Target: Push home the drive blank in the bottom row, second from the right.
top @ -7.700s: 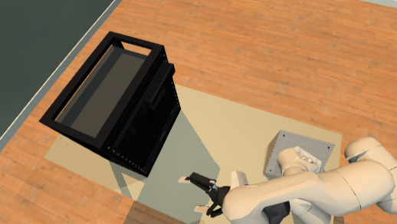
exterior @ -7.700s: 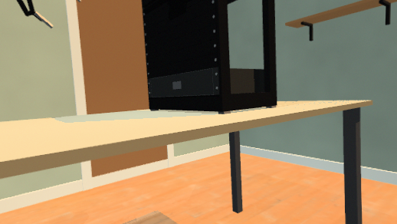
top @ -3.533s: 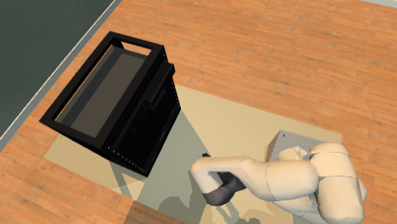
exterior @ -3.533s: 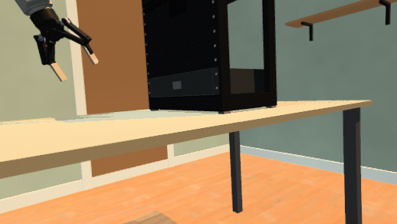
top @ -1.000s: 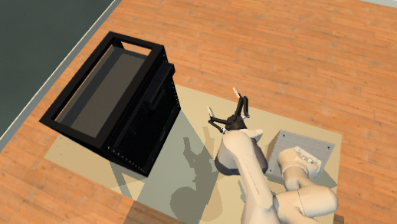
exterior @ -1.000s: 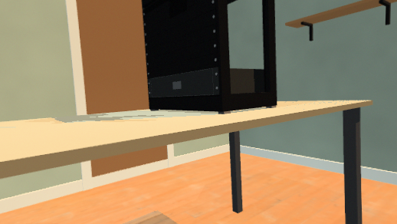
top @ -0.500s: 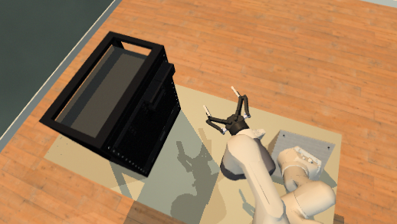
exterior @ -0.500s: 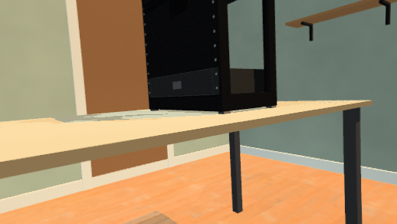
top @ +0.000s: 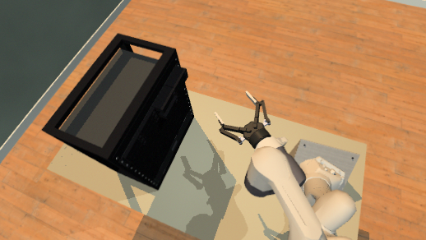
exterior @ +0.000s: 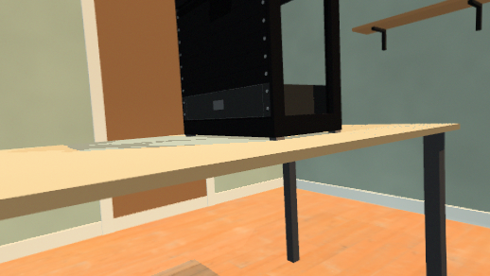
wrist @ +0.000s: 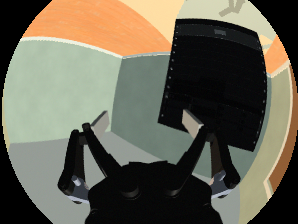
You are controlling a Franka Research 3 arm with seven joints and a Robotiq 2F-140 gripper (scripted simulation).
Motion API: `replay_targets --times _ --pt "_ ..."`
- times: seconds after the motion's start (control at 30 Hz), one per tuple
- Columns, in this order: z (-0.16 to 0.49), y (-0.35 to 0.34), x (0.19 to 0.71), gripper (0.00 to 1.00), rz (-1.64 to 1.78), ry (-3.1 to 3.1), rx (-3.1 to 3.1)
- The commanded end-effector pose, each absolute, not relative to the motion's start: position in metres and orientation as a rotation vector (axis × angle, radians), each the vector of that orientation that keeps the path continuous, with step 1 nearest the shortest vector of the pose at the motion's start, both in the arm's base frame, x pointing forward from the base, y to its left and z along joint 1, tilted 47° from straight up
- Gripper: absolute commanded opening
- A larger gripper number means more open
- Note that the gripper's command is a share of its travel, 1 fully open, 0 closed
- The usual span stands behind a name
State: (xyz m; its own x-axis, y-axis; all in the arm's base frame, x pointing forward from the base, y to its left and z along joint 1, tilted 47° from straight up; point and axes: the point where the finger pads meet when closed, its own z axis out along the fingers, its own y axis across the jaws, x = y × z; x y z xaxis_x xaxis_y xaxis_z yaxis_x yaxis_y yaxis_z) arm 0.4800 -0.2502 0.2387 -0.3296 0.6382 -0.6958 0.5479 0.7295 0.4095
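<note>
The black rack [top: 123,107] stands on the table at the left of the overhead view, its dark front face [top: 164,119] turned toward the arm. A storage chassis [top: 172,88] juts slightly from the upper front; its single drive blanks are too dark to tell apart. My gripper [top: 236,108] is open and empty, held in the air well to the right of the rack front, fingers spread toward it. In the wrist view the rack front [wrist: 216,86] lies ahead at the upper right, beyond my fingers. The side view shows only the rack's lower part [exterior: 255,71].
A grey mounting plate [top: 326,158] holds the arm's base at the right of the table. The low side view shows the table edge [exterior: 236,161] and its black legs [exterior: 290,213]. A wall shelf [exterior: 416,16] hangs at the far right.
</note>
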Motion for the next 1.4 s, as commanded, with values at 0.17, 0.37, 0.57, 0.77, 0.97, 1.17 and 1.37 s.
replay_targets --times 0.17,0.37,0.57,0.77,0.97,1.17,1.37 --pt "0.267 -0.257 0.486 1.00 0.330 1.906 1.027" --pt "0.286 -0.262 0.488 1.00 0.420 1.821 1.077" --pt "0.302 -0.266 0.489 1.00 0.514 1.740 1.125" --pt "0.311 -0.269 0.489 1.00 0.577 1.687 1.156" --pt "0.326 -0.274 0.490 1.00 0.738 1.563 1.232" --pt "0.331 -0.276 0.491 1.00 0.864 1.470 1.291" --pt "0.332 -0.278 0.492 1.00 0.987 1.384 1.348"
